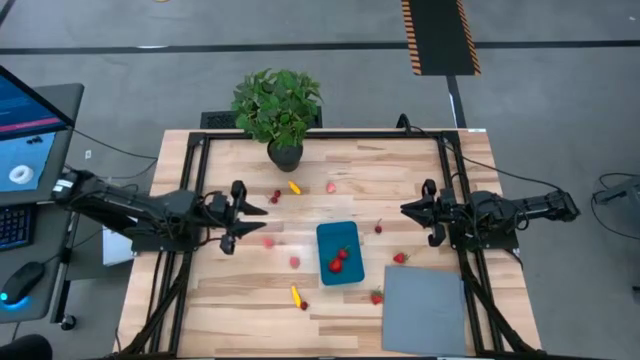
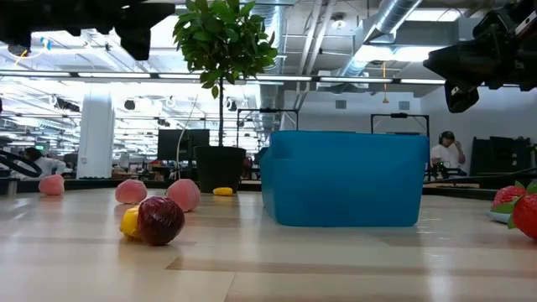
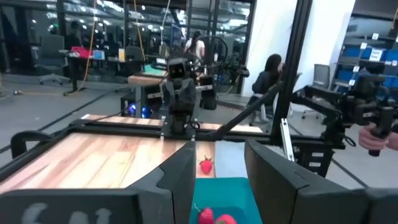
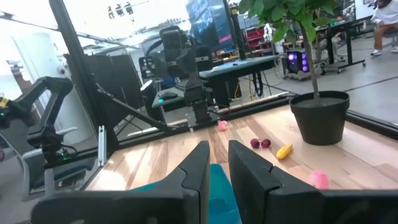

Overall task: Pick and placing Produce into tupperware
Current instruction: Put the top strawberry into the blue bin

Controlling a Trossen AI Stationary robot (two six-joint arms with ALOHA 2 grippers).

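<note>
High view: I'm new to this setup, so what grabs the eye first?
The blue tub at mid-table, with red pieces inside. More produce lies scattered on the wood around it. A potted plant stands at the far edge, and the left gripper and right gripper hover either side, empty.

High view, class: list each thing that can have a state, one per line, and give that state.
Tupperware: uncovered, two red pieces inside.
Produce: mostly loose on the table, outside the tub.
Left gripper: open, empty, above the table left of the tub.
Right gripper: fingers slightly apart, empty, right of the tub.
Potted plant: upright at the table's far edge.
Grey mat: flat, bare.
</note>
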